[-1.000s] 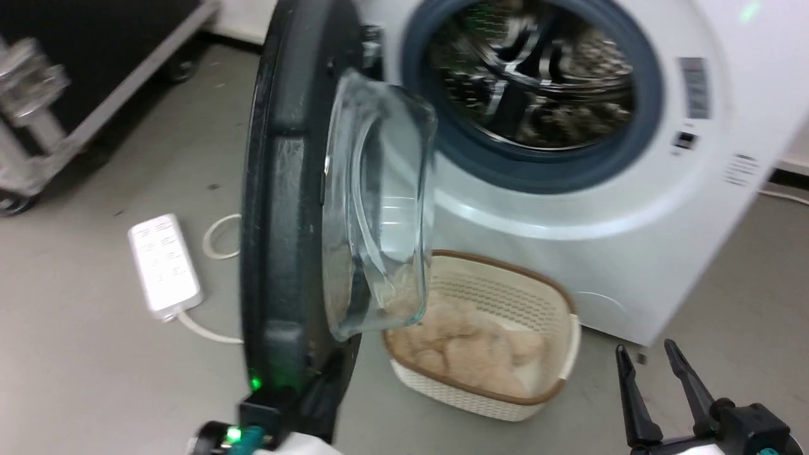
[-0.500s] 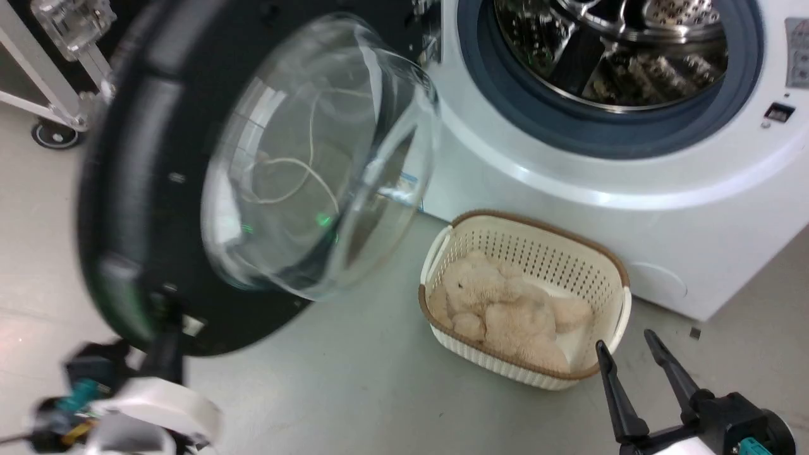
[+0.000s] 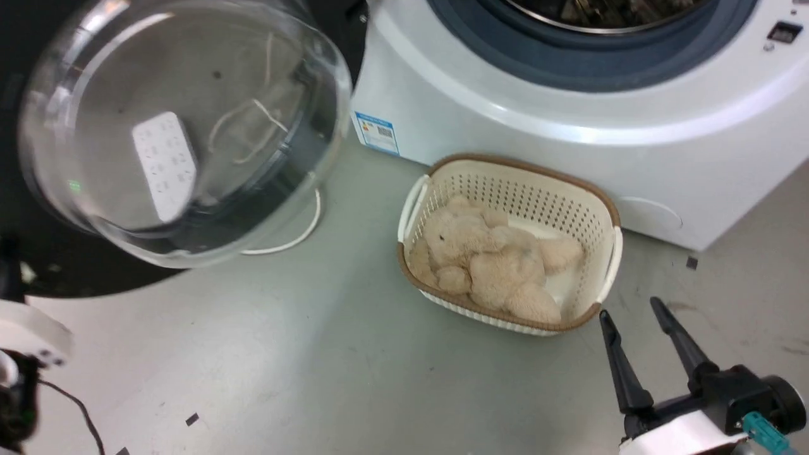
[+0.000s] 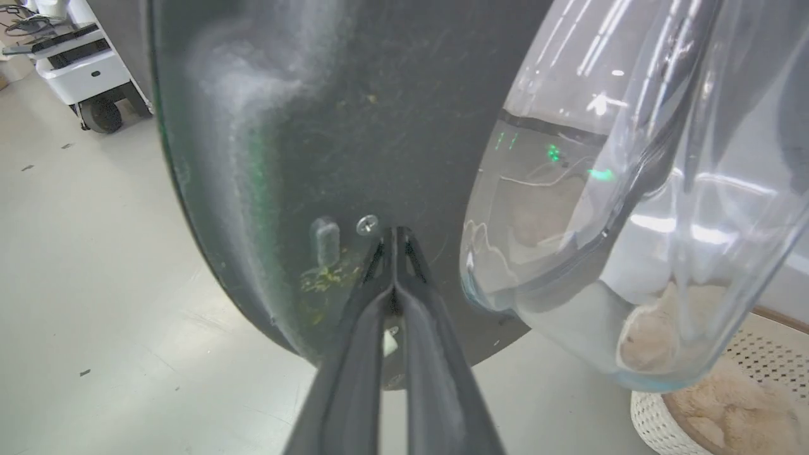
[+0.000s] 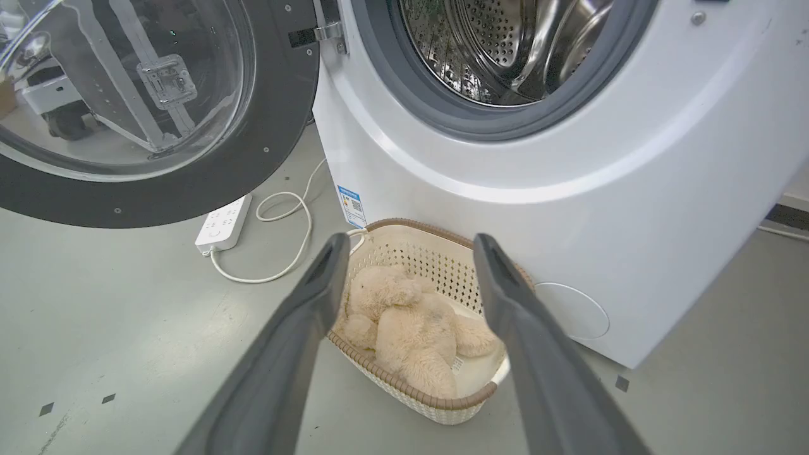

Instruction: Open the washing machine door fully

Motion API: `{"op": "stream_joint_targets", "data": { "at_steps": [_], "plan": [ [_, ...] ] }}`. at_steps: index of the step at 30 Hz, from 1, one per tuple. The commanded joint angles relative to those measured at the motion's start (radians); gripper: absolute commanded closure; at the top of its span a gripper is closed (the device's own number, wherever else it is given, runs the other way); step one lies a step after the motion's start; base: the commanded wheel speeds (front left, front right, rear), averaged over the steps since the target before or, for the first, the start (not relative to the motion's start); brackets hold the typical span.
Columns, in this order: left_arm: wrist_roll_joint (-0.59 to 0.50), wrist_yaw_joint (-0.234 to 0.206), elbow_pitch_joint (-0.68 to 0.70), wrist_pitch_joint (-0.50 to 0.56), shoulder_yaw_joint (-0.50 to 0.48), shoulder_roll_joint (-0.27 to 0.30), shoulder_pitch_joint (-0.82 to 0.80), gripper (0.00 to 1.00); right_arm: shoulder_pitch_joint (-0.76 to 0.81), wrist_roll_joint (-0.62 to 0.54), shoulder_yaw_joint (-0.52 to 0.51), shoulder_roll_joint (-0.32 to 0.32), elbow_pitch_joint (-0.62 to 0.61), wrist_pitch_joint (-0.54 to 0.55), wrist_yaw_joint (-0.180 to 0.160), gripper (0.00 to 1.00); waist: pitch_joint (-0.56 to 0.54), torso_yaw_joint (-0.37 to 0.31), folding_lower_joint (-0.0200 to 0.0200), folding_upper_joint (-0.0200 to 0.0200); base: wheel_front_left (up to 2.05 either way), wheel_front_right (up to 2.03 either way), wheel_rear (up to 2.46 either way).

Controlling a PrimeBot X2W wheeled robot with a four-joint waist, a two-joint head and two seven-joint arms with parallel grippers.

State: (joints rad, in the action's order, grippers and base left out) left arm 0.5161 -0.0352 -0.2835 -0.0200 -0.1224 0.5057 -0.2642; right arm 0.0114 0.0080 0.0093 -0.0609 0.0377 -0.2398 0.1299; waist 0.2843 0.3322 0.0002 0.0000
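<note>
Head view: the door (image 3: pixel 63 272) is at top left, wide open, off to the left of the washer (image 3: pixel 505 126). Its see-through bowl faces us. R gripper (image 3: pixel 631 308) hangs low on the right, fingers apart, holding nothing, near a basket (image 3: pixel 608 215) w/ a soft toy (image 3: pixel 486 265) in it.

L wrist view: L gripper (image 4: pixel 393 235) has its fingers squeezed together. The tips are right at the black inside of the door, next to a small screw (image 4: pixel 367 224). Can't see anything pinched between them. The bowl is just beside.

R wrist view: the door stands out to the side of the washer, w/ its hinge (image 5: pixel 328 31) near the top. A power strip (image 5: pixel 222 224) lies on the floor below the door.

I think the door is heavy & stiff & only turns on its hinge. The bowl looks smooth & slippy & could crack, so don't push there. Best spot is prob. the black ring, far from the hinge. The job looks nearly done.
</note>
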Motion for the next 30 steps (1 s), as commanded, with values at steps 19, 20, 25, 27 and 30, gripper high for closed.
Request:
{"op": "stream_joint_targets", "data": {
  "at_steps": [19,20,25,27,30],
  "plan": [
    [-0.055,0.061,-0.198,-0.204,0.049,0.015,-0.101,1.0,-0.015,-0.001,-0.05,0.001,-0.01,-0.014,0.001,0.0,-0.084,-0.064,-0.0002,0.0,0.0,0.0,0.0],
    [-0.062,0.059,-0.173,-0.21,0.06,0.001,-0.09,1.0,-0.014,0.007,-0.061,0.002,-0.012,-0.015,0.001,0.0,-0.099,-0.069,-0.0002,0.0,0.0,0.0,0.0],
    [-0.086,0.03,-0.012,-0.224,0.103,-0.075,-0.001,1.0,-0.011,0.023,-0.106,0.008,-0.03,-0.02,0.001,0.0,-0.174,-0.116,-0.0002,0.0,0.0,0.0,0.0],
    [-0.088,0.018,0.054,-0.226,0.117,-0.103,0.043,1.0,-0.005,0.02,-0.113,0.009,-0.037,-0.02,0.001,0.0,-0.198,-0.14,-0.0002,0.0,0.0,0.0,0.0],
    [-0.094,-0.002,0.133,-0.224,0.145,-0.145,0.109,1.0,0.011,0.035,-0.113,0.01,-0.039,-0.021,0.001,0.0,-0.233,-0.177,-0.0002,0.0,0.0,0.0,0.0]
  ]
}}
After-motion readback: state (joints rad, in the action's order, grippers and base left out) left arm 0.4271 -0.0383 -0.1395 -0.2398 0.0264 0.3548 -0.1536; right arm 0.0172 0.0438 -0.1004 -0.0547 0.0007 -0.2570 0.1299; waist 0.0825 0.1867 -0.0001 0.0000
